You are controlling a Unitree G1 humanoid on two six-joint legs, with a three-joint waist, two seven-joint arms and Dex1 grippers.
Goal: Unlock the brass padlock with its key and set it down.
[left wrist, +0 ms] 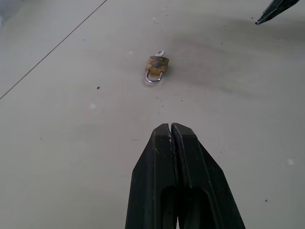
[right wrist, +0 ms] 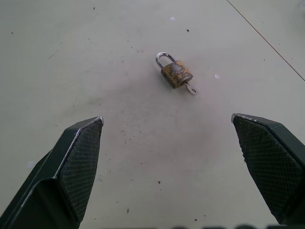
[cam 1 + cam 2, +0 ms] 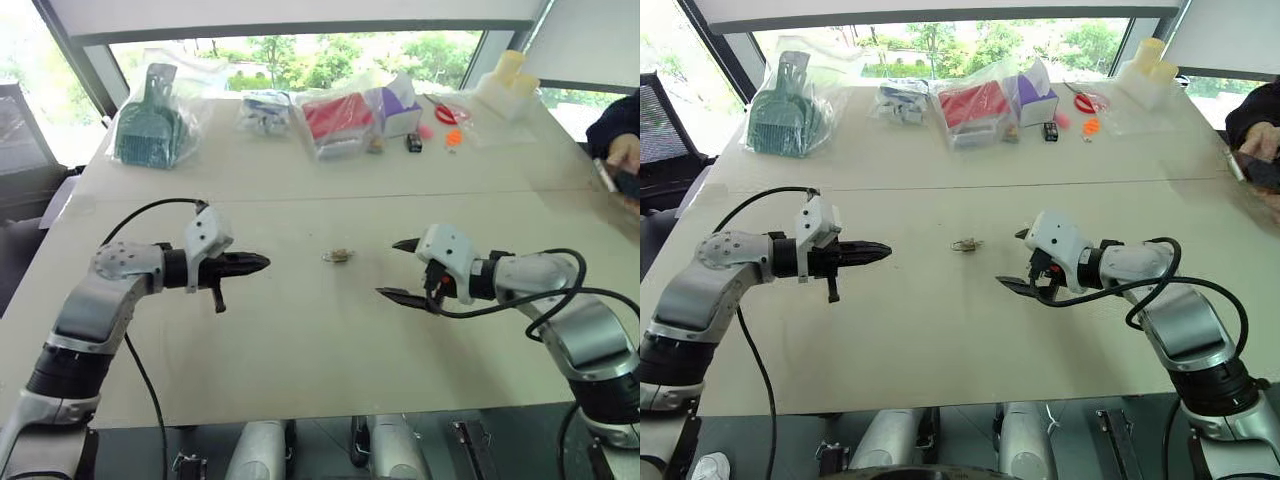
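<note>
A: Big pale grey-beige table (image 3: 300,350) spread wide here, a seam line running across it, with broad bare surface all round the middle and down to the near edge.

B: And the far edge is crowded: a teal plastic scoop in a clear bag (image 3: 150,120), a red packet in clear wrap (image 3: 338,118), a purple-and-white box (image 3: 400,105), red-handled scissors (image 3: 443,110), a white moulded plastic piece (image 3: 507,85). All well apart from the action.

A: At the right edge, a person's hand (image 3: 625,152) with a dark sleeve.

B: Now the arms. Left gripper (image 3: 258,263) reaches in from the left, pointing across toward the centre and slightly down, its black fingers pressed tight together, nothing between them.

A: Right gripper (image 3: 400,268) mirrors it from the right, angled inward and down, fingers spread wide, empty.

B: Between the two, on the bare table, lies the tiny brass padlock with its silvery shackle (image 2: 174,71). It's flat on its side, touching neither gripper.

A: A small silvery key (image 2: 191,89) sticks out of the body's end, opposite the shackle.

B: Shackle looks seated in the body. Open room on every side of it.
</note>
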